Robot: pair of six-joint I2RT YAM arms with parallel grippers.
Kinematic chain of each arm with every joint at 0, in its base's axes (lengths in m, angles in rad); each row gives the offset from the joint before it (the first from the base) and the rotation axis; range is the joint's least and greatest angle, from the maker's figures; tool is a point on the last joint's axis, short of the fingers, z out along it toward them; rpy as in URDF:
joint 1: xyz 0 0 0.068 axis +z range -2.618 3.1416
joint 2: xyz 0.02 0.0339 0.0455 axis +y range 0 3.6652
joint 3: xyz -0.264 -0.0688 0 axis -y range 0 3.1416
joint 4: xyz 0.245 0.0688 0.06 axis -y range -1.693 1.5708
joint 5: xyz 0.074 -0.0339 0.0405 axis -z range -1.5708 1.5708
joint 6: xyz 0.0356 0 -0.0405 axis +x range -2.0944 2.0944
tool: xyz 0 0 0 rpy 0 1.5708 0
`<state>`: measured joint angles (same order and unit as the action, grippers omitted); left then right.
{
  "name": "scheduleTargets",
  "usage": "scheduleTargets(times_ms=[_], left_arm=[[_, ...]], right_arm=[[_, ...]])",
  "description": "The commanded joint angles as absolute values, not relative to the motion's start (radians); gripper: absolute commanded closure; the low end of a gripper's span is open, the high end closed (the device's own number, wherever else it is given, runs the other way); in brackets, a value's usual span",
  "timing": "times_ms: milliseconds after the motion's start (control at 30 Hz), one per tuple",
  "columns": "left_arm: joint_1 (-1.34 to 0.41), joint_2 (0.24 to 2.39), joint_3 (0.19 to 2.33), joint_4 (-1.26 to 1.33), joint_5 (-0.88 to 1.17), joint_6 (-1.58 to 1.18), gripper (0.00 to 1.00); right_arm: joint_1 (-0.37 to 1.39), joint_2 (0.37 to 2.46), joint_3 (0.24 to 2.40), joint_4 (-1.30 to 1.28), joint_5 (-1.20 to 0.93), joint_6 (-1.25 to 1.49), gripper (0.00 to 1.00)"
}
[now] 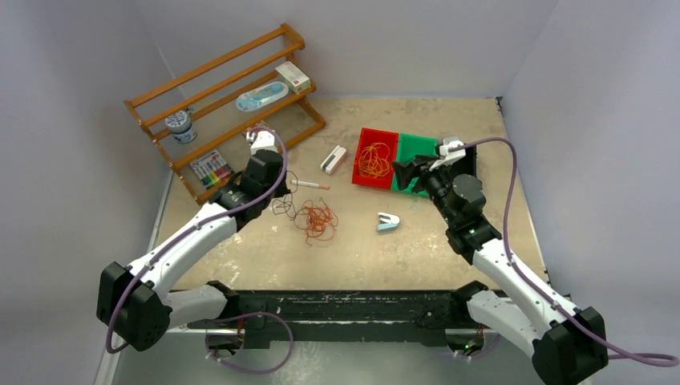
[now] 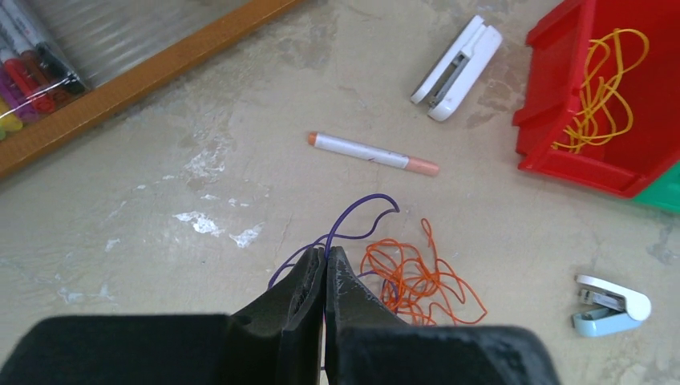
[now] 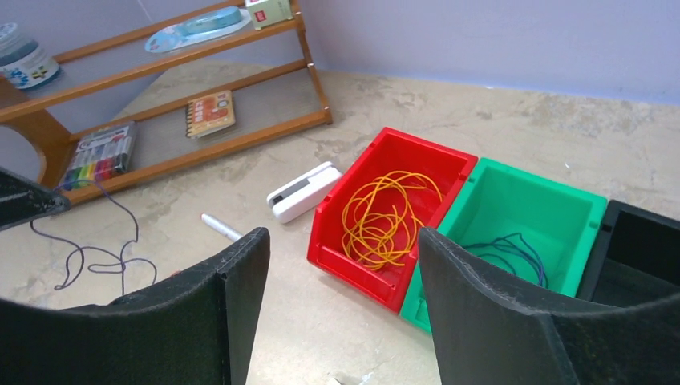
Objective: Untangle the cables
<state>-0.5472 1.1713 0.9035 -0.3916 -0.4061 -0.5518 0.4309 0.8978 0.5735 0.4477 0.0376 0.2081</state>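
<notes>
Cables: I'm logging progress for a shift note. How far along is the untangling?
Looks done: a yellow-orange cable lies in the red bin, a blue cable in the green bin. In hand: the left gripper is shut on a purple cable. Left: the red-orange bunch on the table. The right gripper is open, holding nothing.

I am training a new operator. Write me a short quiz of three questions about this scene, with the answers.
1. True or false: the right gripper is open and holds nothing.
2. Which lies in the red bin: A a blue cable, B a yellow-orange cable, C a black cable?
3. What colour is the thin cable that the left gripper is shut on?
Key: 1 true; 2 B; 3 purple.
</notes>
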Motion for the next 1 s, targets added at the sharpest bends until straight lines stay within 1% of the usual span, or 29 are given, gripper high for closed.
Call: scheduleTargets(times_ms=[0,133,233,400,533,700,833,967], left_arm=[[-0.543,1.129,0.986,-0.416,-0.326,-0.472,1.0],[-0.543,1.102,1.009,-0.426,-0.302,-0.461,1.0],[-0.543,1.075,1.027,-0.425,-0.274,-0.446,1.0],[-0.543,1.062,1.078,-0.449,-0.254,-0.425,1.0],[-0.543,1.062,1.116,-0.457,-0.228,-0.416,1.0],[-0.543,1.054,1.158,-0.438,-0.2,-0.411,1.0],[-0.543,1.057,1.182,-0.41,-0.178,-0.405,1.0],[-0.544,1.075,1.212,-0.396,-0.144,-0.382,1.0]], right_arm=[[0.428,0.877,0.591,0.523,-0.054,0.135,0.29],[0.428,0.861,0.575,0.554,-0.109,0.08,0.28],[0.428,0.853,0.564,0.593,-0.164,0.068,0.21],[0.428,0.872,0.581,0.623,-0.298,0.051,0.15],[0.453,0.904,0.59,0.666,-0.348,0.048,0.12],[0.52,0.942,0.606,0.71,-0.36,0.023,0.1],[0.61,0.965,0.61,0.743,-0.318,-0.017,0.09],[0.674,1.005,0.607,0.855,-0.295,-0.018,0.09]])
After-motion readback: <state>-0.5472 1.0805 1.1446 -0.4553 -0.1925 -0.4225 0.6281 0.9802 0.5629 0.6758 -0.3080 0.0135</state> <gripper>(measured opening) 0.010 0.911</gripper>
